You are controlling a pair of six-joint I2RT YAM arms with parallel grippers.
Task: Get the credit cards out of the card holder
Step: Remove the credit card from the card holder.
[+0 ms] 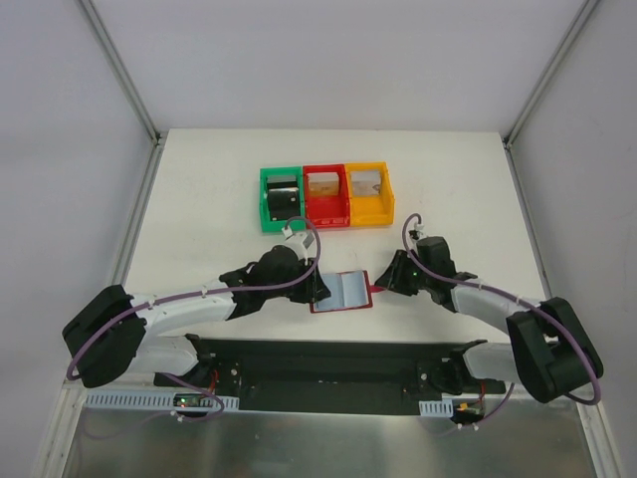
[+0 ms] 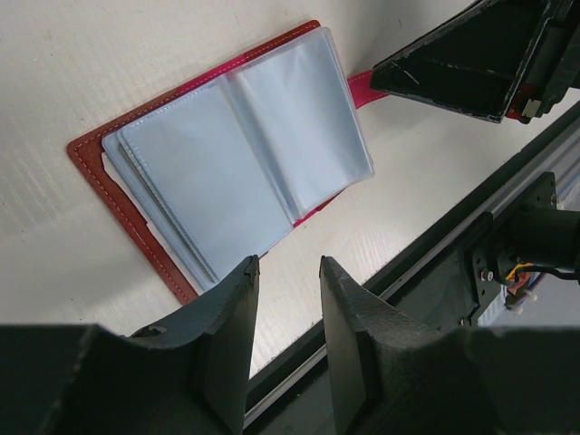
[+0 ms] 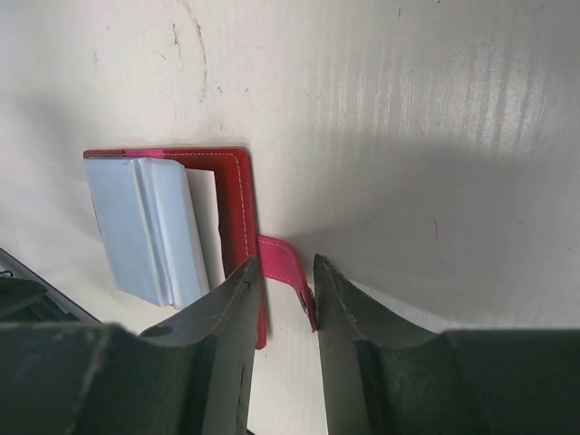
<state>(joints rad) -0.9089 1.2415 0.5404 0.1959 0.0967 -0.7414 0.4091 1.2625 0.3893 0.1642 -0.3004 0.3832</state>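
Observation:
The card holder [image 1: 343, 291], a dark-red wallet, lies open on the table with its grey-blue clear sleeves up. It also shows in the left wrist view [image 2: 227, 154] and the right wrist view [image 3: 159, 227]. Its red tab strap [image 3: 283, 265] sticks out on the right side. My left gripper [image 1: 317, 288] is open and empty above the wallet's left part [image 2: 288, 265]. My right gripper [image 1: 379, 288] is open, with the tab strap lying between its fingers [image 3: 283, 274]. The strap's end touches one fingertip [image 3: 319, 270]. No credit card shows apart from the sleeves.
Three small bins stand in a row behind the wallet: green [image 1: 267, 204] with a black block, red [image 1: 325, 211], yellow [image 1: 369, 211]. A black rail [image 2: 426, 263] runs along the table's near edge, close to the wallet.

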